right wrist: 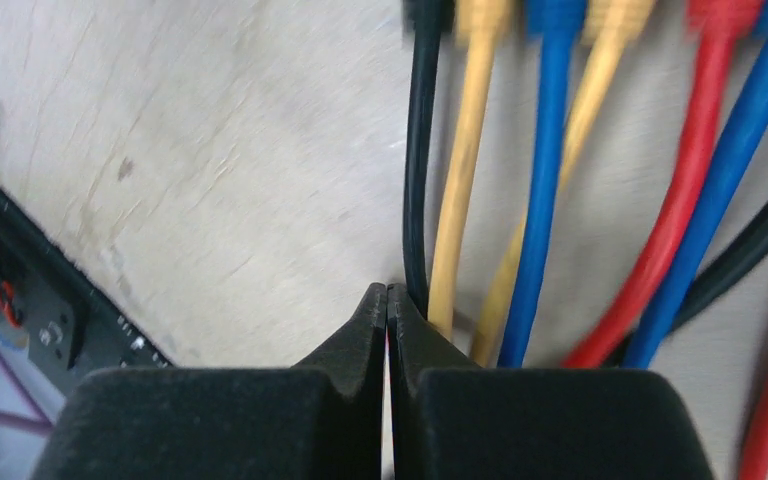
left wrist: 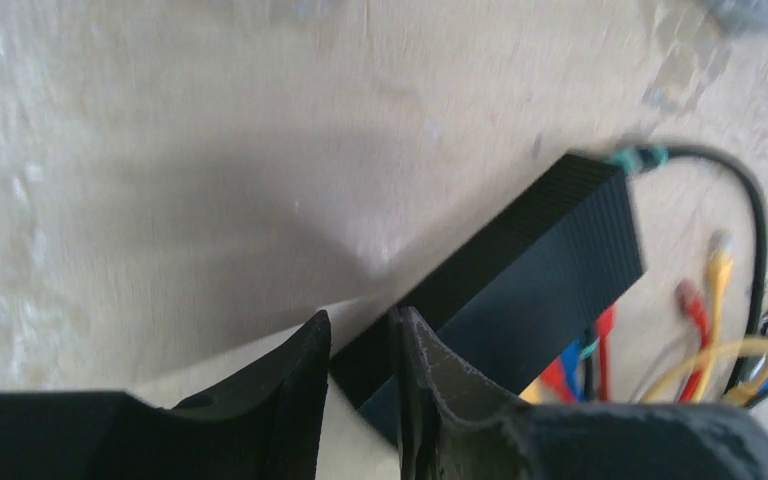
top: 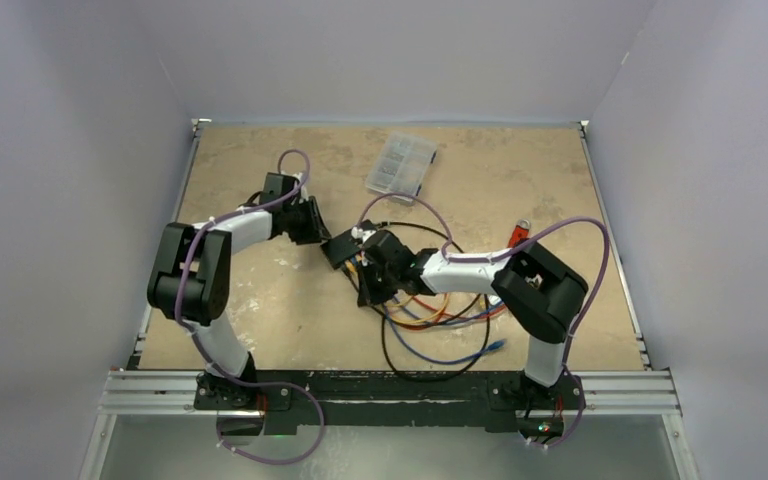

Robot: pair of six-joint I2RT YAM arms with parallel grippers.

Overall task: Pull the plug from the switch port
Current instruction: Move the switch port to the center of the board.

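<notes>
The switch (top: pixel 343 247), a flat black box, lies mid-table between my two grippers. In the left wrist view the switch (left wrist: pixel 530 270) runs up to the right, with a black cable on a green collar (left wrist: pixel 642 157) at its far end. My left gripper (left wrist: pixel 360 345) is still part open at its near corner. My right gripper (right wrist: pixel 387 292) is shut, tips together, just left of a black cable (right wrist: pixel 417 170). Several coloured plugs (right wrist: pixel 557 12) line the top edge of that view. The ports themselves are out of frame.
A clear compartment case (top: pixel 401 165) lies at the back. A small red item (top: pixel 520 234) sits to the right. A tangle of black, blue, orange and red cables (top: pixel 440 322) spreads in front of the right arm. Loose yellow and red plugs (left wrist: pixel 718 262) lie beyond the switch.
</notes>
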